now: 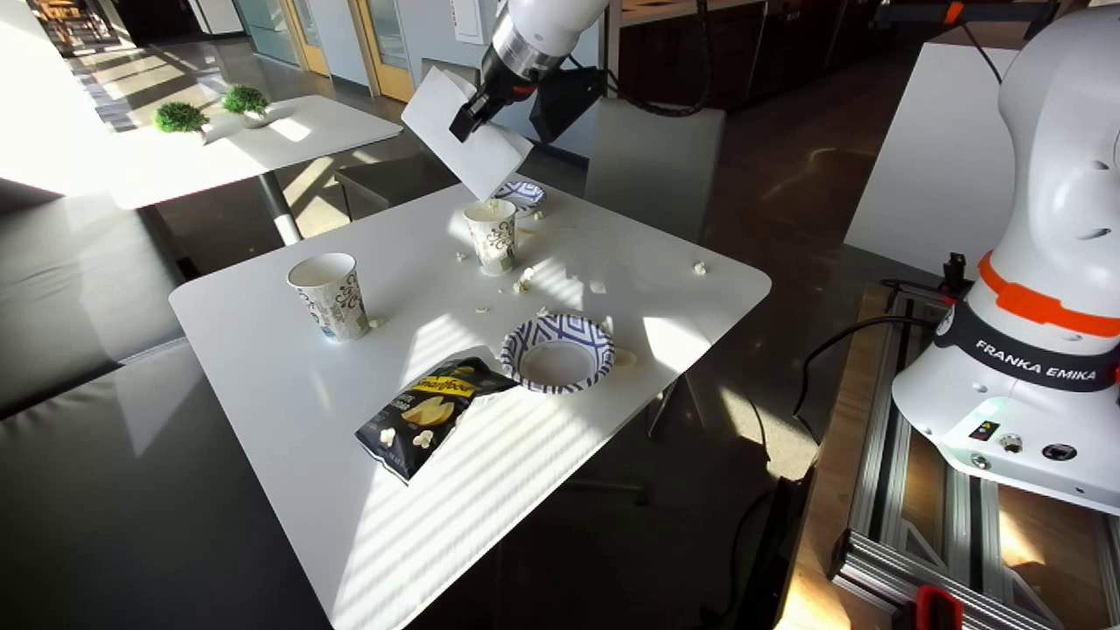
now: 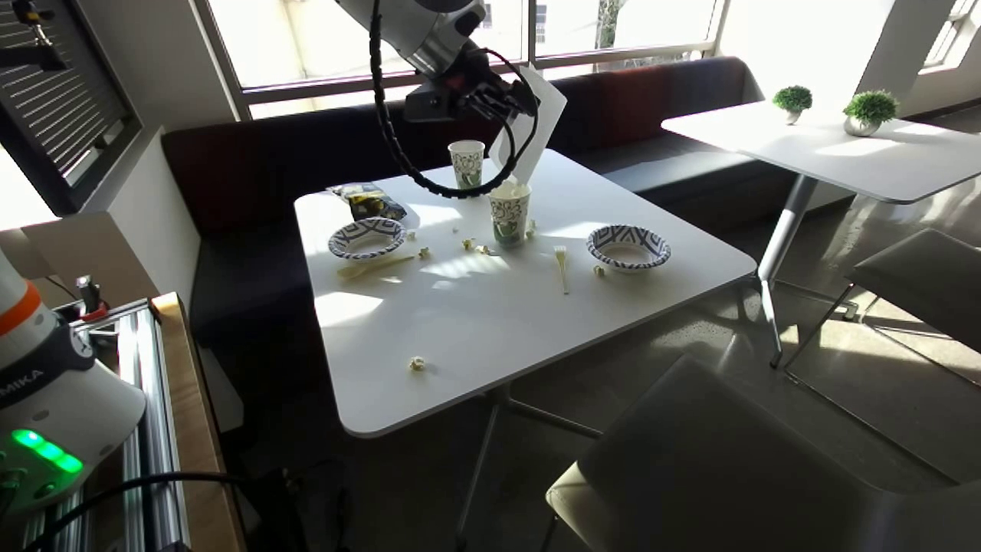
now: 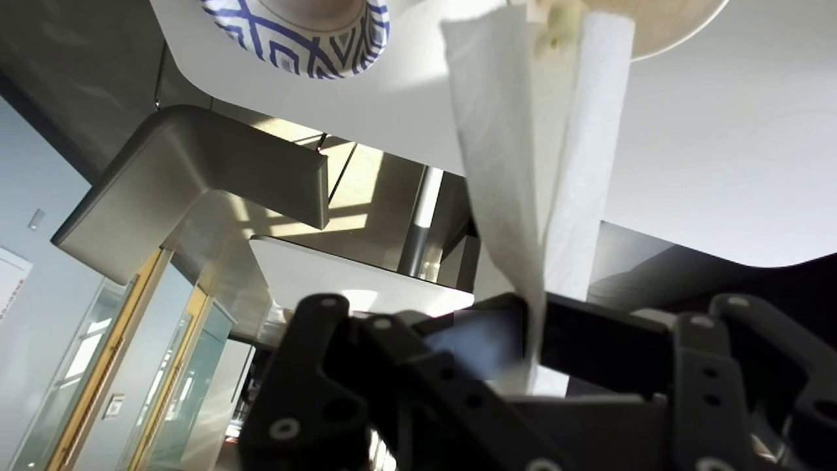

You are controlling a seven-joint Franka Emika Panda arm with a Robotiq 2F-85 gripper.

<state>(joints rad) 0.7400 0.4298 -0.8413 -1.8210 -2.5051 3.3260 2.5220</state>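
The gripper (image 1: 464, 124) pinches a white paper sheet (image 1: 477, 162), its fingers pressed together on the paper. The sheet slants down, its lower corner at the rim of a popcorn-filled cup (image 1: 493, 238); whether they touch, I cannot tell. Loose popcorn (image 1: 523, 282) lies near that cup on the table (image 1: 612, 249). Farther out stand 1 more cup (image 1: 337, 302), 2 patterned bowls (image 1: 557, 328), a black snack bag (image 1: 437, 404) and a fork (image 2: 562, 259)

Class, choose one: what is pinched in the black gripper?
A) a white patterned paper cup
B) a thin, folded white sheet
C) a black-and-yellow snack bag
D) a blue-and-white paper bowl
B: the wrist view shows the thin, folded white sheet clamped in the black gripper.
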